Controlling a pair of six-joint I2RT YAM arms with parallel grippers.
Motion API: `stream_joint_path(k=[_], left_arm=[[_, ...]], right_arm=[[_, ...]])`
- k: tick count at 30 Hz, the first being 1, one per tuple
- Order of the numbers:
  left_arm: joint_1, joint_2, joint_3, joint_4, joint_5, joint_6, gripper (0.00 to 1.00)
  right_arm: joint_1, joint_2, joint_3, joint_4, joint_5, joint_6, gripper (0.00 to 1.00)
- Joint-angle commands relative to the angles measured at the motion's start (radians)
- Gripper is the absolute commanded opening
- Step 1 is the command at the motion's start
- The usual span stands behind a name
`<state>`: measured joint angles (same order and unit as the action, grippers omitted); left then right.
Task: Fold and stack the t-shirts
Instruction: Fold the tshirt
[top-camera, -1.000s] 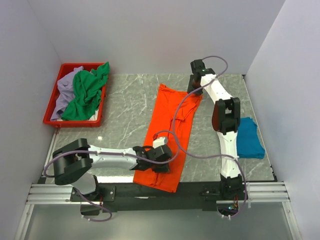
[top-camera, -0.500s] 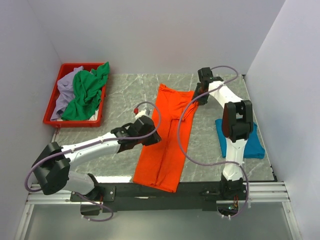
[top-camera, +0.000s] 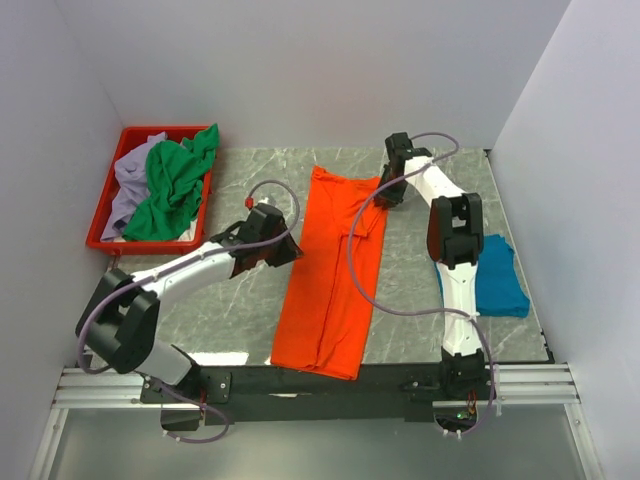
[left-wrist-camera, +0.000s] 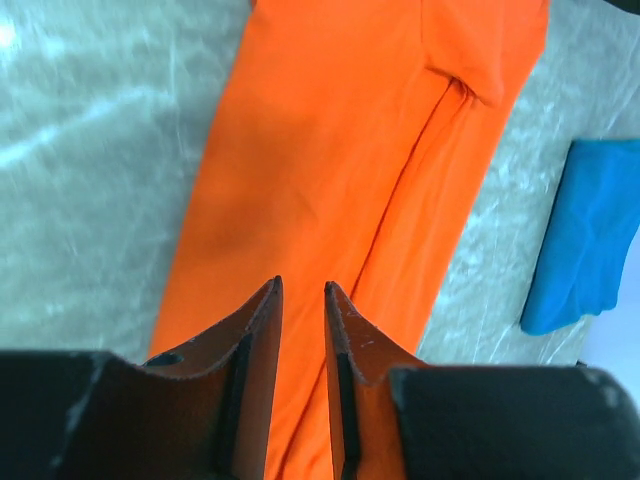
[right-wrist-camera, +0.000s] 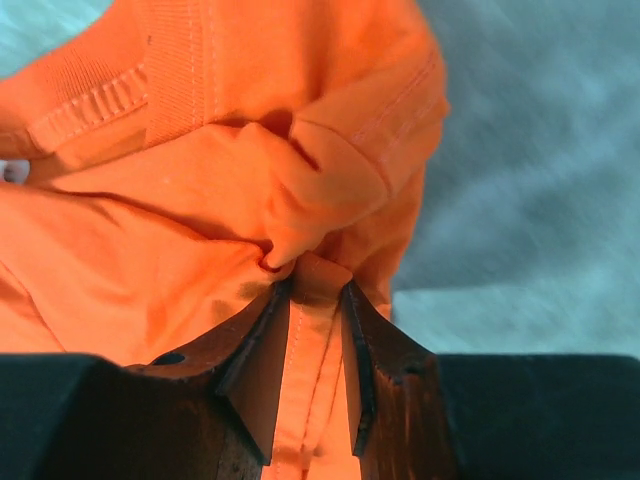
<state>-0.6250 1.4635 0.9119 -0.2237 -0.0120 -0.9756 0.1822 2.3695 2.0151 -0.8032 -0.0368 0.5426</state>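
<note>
Fabric of the bright orange soft cloth t-shirt, laid on the grey marbled desk, is nipped at its one-o'clock corner by the right pincer, while the left pincer hovers slightly parted, empty, at its nine-o'clock edge.

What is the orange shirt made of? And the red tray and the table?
The orange t-shirt looks like soft knit cloth, matte: it wrinkles, and the right wrist view shows stitched hems. The red tray looks like plastic, smooth with a stiff rim. The table looks like grey marble with white veins and a light sheen, though it could be a printed surface.
</note>
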Motion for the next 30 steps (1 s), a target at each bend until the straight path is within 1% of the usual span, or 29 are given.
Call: stream_joint_path(k=[1,3,6,9,10,13,16,17,19,20,22,23,24,25,26,27,28,29,30], left_arm=[[0.042,0.032,0.068,0.064,0.064,0.040,0.29],[0.074,0.078,0.099,0.069,0.084,0.048,0.29],[0.108,0.147,0.130,0.098,0.125,0.051,0.29],[0.128,0.213,0.160,0.127,0.155,0.054,0.29],[0.131,0.227,0.168,0.132,0.180,0.060,0.30],[0.133,0.251,0.182,0.153,0.220,0.078,0.31],[0.133,0.255,0.182,0.182,0.250,0.097,0.33],[0.131,0.259,0.185,0.193,0.280,0.100,0.33],[0.125,0.265,0.194,0.207,0.294,0.106,0.33],[0.114,0.277,0.211,0.205,0.291,0.112,0.33],[0.099,0.293,0.231,0.193,0.281,0.126,0.33],[0.084,0.317,0.254,0.189,0.274,0.127,0.32],[0.074,0.333,0.268,0.187,0.274,0.132,0.32],[0.068,0.348,0.281,0.184,0.273,0.133,0.31],[0.053,0.382,0.310,0.179,0.273,0.133,0.31],[0.044,0.397,0.326,0.178,0.264,0.137,0.31],[0.035,0.414,0.344,0.173,0.256,0.141,0.31],[0.018,0.454,0.388,0.150,0.250,0.146,0.31],[0.007,0.472,0.415,0.138,0.239,0.158,0.31]], right_arm=[[0.022,0.077,0.164,-0.057,-0.028,-0.007,0.35],[0.025,0.128,0.261,-0.068,-0.043,-0.015,0.35],[0.025,0.177,0.335,-0.051,-0.095,-0.032,0.35],[0.028,0.181,0.338,0.027,-0.147,-0.053,0.40],[0.028,0.178,0.343,0.051,-0.158,-0.067,0.43],[0.026,0.140,0.343,0.061,-0.157,-0.087,0.51],[0.026,0.061,0.304,0.059,-0.124,-0.090,0.53],[0.025,0.000,0.283,0.064,-0.115,-0.090,0.53],[0.025,-0.071,0.190,0.090,-0.080,-0.078,0.53],[0.023,-0.148,0.153,0.102,-0.072,-0.073,0.53],[0.022,-0.220,0.044,0.130,-0.051,-0.050,0.53],[0.025,-0.292,0.001,0.139,-0.049,-0.041,0.53],[0.025,-0.327,-0.094,0.156,-0.057,-0.033,0.53],[0.025,-0.363,-0.145,0.188,-0.064,-0.014,0.52],[0.025,-0.433,-0.200,0.208,-0.071,-0.004,0.52],[0.026,-0.469,-0.311,0.235,-0.081,0.003,0.52],[0.028,-0.502,-0.369,0.292,-0.092,0.019,0.52],[0.026,-0.553,-0.418,0.312,-0.104,0.028,0.52],[0.028,-0.576,-0.500,0.328,-0.110,0.033,0.52]])
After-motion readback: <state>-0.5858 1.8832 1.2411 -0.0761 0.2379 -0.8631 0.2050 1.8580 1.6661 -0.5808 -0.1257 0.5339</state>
